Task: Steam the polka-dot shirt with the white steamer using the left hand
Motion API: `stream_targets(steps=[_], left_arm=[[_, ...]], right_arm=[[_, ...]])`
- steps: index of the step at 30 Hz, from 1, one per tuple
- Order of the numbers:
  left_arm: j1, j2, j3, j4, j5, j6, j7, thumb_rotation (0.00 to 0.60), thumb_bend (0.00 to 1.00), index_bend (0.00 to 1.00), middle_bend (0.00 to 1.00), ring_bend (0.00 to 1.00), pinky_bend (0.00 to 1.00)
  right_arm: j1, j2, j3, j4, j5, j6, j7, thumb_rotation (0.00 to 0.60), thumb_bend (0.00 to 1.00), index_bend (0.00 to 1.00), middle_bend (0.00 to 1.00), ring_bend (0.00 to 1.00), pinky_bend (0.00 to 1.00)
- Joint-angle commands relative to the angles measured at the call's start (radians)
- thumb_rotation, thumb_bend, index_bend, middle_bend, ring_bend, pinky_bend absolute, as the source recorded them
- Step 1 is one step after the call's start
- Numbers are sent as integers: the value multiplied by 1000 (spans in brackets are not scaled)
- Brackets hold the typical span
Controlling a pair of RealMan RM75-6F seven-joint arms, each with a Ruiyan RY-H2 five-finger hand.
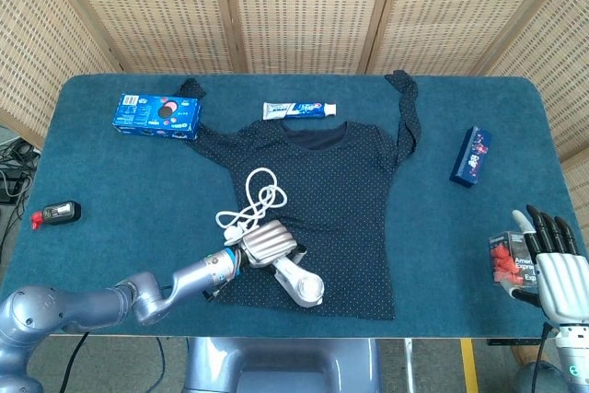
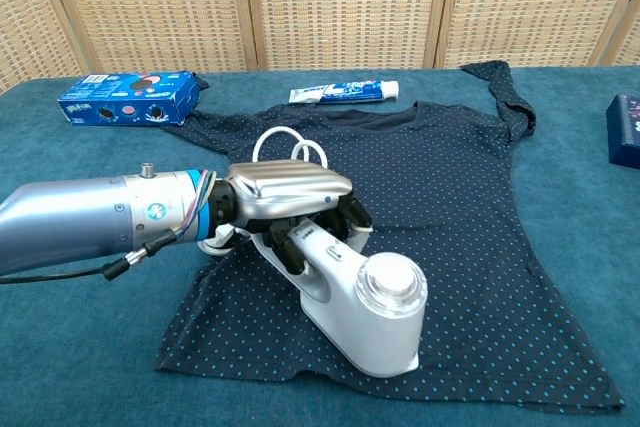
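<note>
Left hand (image 2: 290, 197) grips white steamer (image 2: 365, 309) on polka-dot shirt (image 1: 340, 200).
Fingers clamped round its handle, near the lower hem; right hand (image 1: 552, 269) idle, fingers apart, at tabletop (image 1: 110, 172) edge.

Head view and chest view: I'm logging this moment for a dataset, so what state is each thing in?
Polka-dot shirt: spread flat on the table.
White steamer: held by its handle, on the shirt near its hem.
Steamer cord: looped on the shirt.
Left hand: fingers wrapped around the steamer handle.
Right hand: fingers straight, holding nothing.
Toothpaste tube: lying flat, capped.
Cookie box: lying flat.
</note>
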Motion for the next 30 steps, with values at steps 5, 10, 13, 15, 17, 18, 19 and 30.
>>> stream_targets(steps=[5,10,13,15,17,18,19,30], left_arm=[[19,4,-5,52,-17,8,21,600,706,1000,773,732,855],[33,17,-3,78,-22,15,18,600,706,1000,773,732,856],[43,29,-2,88,-29,18,13,600,706,1000,773,732,855],[51,37,-1,93,-34,19,8,600,706,1000,773,732,855],[58,44,1,97,-36,21,3,600,706,1000,773,732,855],[61,47,3,98,-36,23,0,600,706,1000,773,732,855],[65,49,4,97,-37,24,-5,600,706,1000,773,732,856],[69,48,20,53,-10,28,-42,600,706,1000,773,732,855]], right_arm=[[0,0,-1,-2,-4,0,-2,600,0,0,0,0,0],[0,0,-3,-4,-7,0,-4,600,0,0,0,0,0],[0,0,-4,-5,-9,0,-4,600,0,0,0,0,0],[0,0,-5,-6,-12,0,-6,600,0,0,0,0,0],[0,-1,-6,-6,-13,0,-7,600,0,0,0,0,0],[1,-1,-6,-6,-14,0,-8,600,0,0,0,0,0],[1,-2,-7,-7,-14,-1,-9,600,0,0,0,0,0],[-1,0,-7,-11,-14,3,-11,600,0,0,0,0,0]])
